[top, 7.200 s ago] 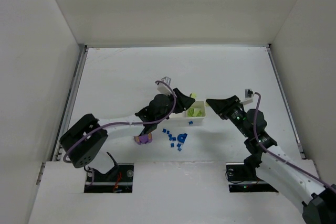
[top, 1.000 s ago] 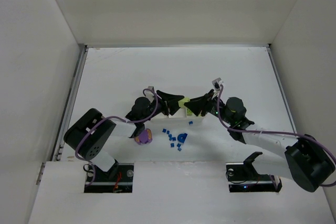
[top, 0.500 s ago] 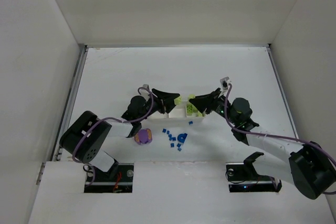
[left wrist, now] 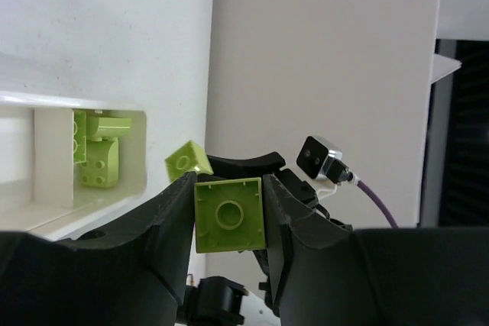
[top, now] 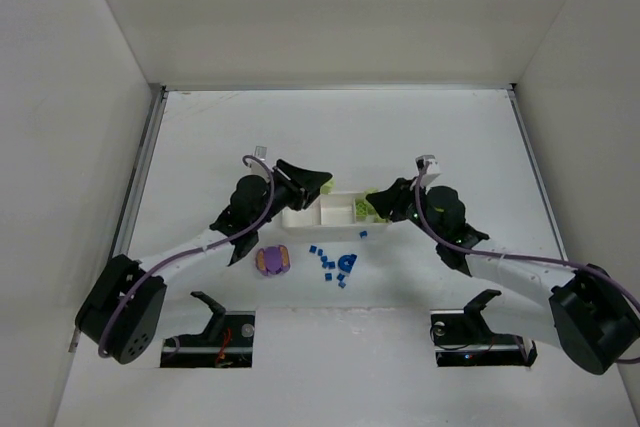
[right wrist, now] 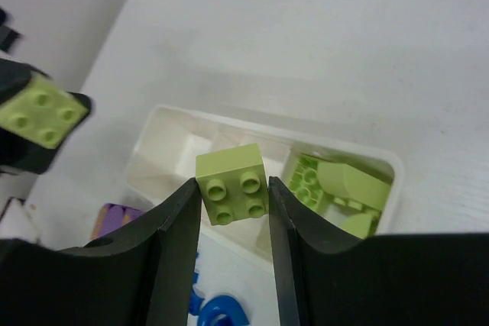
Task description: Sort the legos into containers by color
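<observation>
On the top camera I count one tray (top: 299, 216): long, low, white plastic, split into three square compartments. Its right compartment holds a heap of yellow-green pieces (top: 360, 209); the other two look bare. The left gripper (top: 312, 179) hangs at the tray's left end and the right gripper (top: 372, 205) over its right end. On the table near the tray lie one chunky purple-and-orange piece (top: 271, 261), one rounded blue piece (top: 347, 263) and roughly eight small blue bricks (top: 327, 264), too tiny for me to count surely.

On the left wrist camera, the black fingers pinch one square brick, the left-held brick (left wrist: 229, 223). Its hollow underside, with a round tube in it, faces the lens. It is in the air beyond the tray's end.

On the right wrist camera, the fingers clamp one glossy brick with four studs, the right-held brick (right wrist: 231, 183). It is seen against the tray's middle compartment. At least three yellow-green pieces lie in the end compartment, one of them rounded on top.
</observation>
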Motion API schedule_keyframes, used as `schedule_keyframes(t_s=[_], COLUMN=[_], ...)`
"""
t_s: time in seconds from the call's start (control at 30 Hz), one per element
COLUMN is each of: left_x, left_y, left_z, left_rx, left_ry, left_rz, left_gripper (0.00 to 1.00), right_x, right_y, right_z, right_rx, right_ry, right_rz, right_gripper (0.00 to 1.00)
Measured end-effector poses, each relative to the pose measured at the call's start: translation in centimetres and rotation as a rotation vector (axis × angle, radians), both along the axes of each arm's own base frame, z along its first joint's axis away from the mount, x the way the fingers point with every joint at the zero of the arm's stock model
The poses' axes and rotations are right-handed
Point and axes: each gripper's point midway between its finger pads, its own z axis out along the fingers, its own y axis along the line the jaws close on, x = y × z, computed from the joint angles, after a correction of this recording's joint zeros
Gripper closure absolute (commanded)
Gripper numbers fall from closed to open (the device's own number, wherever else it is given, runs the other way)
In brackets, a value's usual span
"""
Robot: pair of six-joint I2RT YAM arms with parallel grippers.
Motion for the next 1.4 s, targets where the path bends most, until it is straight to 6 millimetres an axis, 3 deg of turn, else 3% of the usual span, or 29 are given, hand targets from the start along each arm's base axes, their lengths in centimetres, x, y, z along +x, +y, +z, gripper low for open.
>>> schedule_keyframes(t_s=[0.17, 0.4, 0.5, 0.83, 0.97, 1.13, 1.3, 1.4], left_x=[-0.7, -1.5, -1.5, -1.6, -1.8, -2.4, -2.8, -2.8], left_y=[-0.5, -1.0, -1.3, -3.2, -4.1, -6.7, -9.8, -10.7], left_z=[0.4, -2.0, -2.6, -3.3, -3.6, -3.4, -4.2, -5.7], left_rx=[0.134, 0.281, 0.317, 0.386, 0.433, 0.510, 0.606, 0.674], left_ry=[-0.080, -0.088, -0.091, -0.117, -0.137, -0.197, -0.255, -0.263], left_rz=[-0.002, -0.022, -0.032, -0.073, -0.098, -0.162, -0.226, -0.246], left_gripper=[0.88, 0.88, 0.88, 0.88, 0.88, 0.87, 0.84, 0.82], right_x=[-0.2, -0.4, -0.2, 0.0, 0.3, 1.2, 1.3, 0.9], right_y=[0.1, -0.3, -0.6, -1.2, -2.0, -4.5, -6.9, -7.2], right_z=[-2.5, -4.4, -4.5, -3.8, -1.7, 1.5, 0.1, -0.6], right_rx=[-0.111, -0.194, -0.205, -0.208, -0.169, -0.089, -0.070, -0.071], right_ry=[0.065, 0.099, 0.098, 0.083, 0.035, -0.027, 0.004, 0.026], right_rz=[-0.034, -0.065, -0.084, -0.117, -0.157, -0.265, -0.348, -0.354], right_gripper=[0.64, 0.57, 0.50, 0.44, 0.54, 0.56, 0.54, 0.54])
